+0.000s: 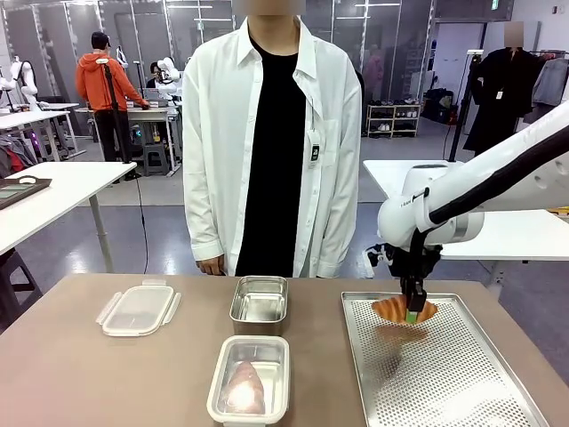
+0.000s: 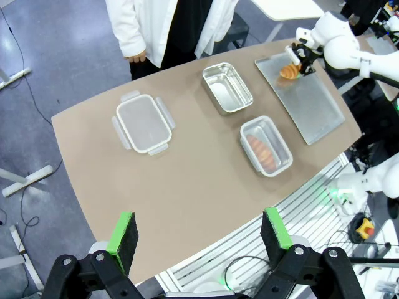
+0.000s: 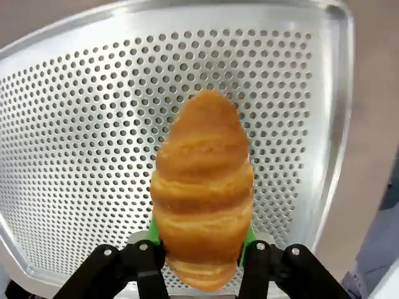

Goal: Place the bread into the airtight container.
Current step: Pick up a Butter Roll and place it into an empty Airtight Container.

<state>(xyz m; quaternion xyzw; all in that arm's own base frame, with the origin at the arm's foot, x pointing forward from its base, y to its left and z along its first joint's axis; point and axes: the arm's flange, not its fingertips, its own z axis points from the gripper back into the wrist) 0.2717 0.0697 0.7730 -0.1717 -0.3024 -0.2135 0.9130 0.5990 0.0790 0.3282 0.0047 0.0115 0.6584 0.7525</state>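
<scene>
Right wrist view: my right gripper clenched a croissant between its green pads, over the perforated tray. From the tray, the airtight container, already holding another bread, lay at nine o'clock, its lid at ten. My left gripper hung released, high over the table. A person stood at twelve.

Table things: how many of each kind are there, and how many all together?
Croissants: 2
Plastic containers: 1
Metal containers: 1
Lids: 1
Perforated trays: 1
Total: 6
</scene>
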